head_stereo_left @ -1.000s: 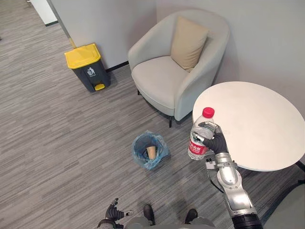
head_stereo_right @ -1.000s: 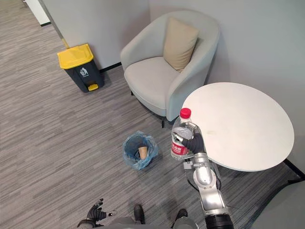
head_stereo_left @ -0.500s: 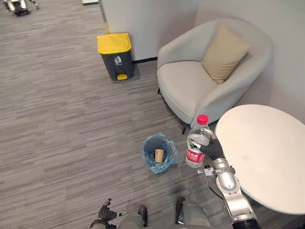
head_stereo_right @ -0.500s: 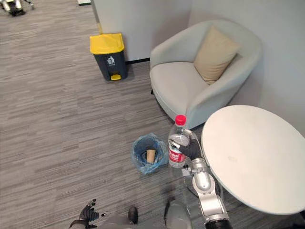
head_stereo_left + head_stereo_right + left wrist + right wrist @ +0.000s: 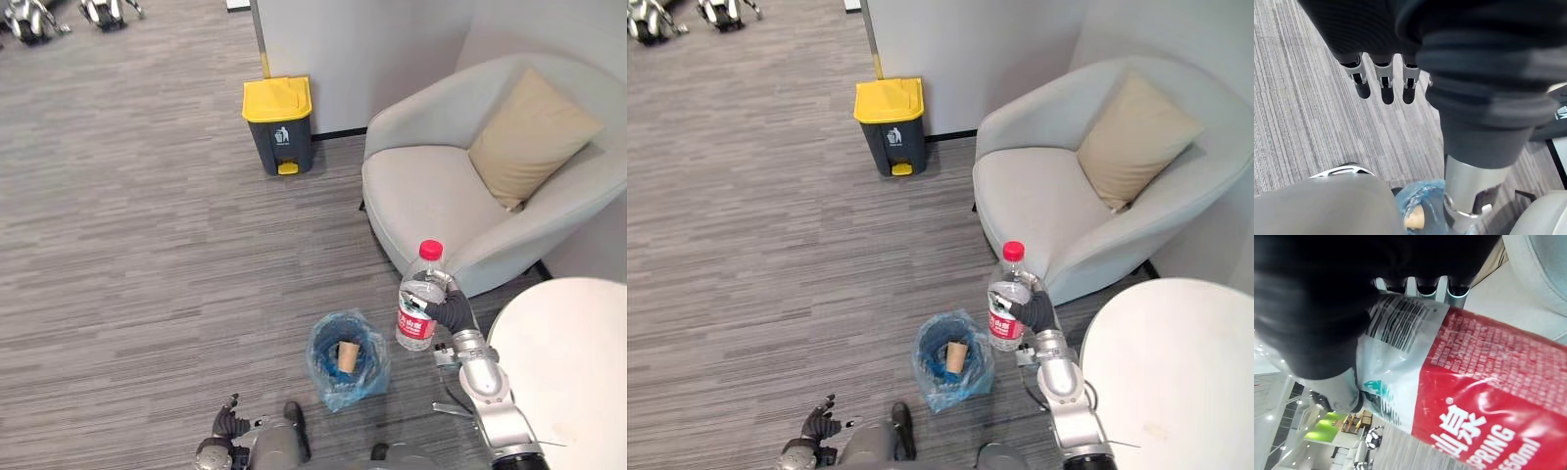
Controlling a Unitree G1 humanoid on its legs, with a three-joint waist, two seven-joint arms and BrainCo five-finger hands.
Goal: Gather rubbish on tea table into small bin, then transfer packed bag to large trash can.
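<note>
Fingers of the left hand point(image 5: 1382, 81) are seen straight and idle, low at the side. On grey carpet point(image 5: 147, 255) the small bin point(image 5: 338, 392) — blue-lined, a paper cup point(image 5: 346, 356) inside — is found below and left of the bottle point(image 5: 413, 325), which is held upright, clasped by the right hand point(image 5: 454, 313); the tea table point(image 5: 578, 372) lies rightward.

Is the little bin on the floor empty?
No, a cup sits inside the bin.

Grey armchair point(image 5: 436, 196) with tan cushion point(image 5: 529, 132)
</note>
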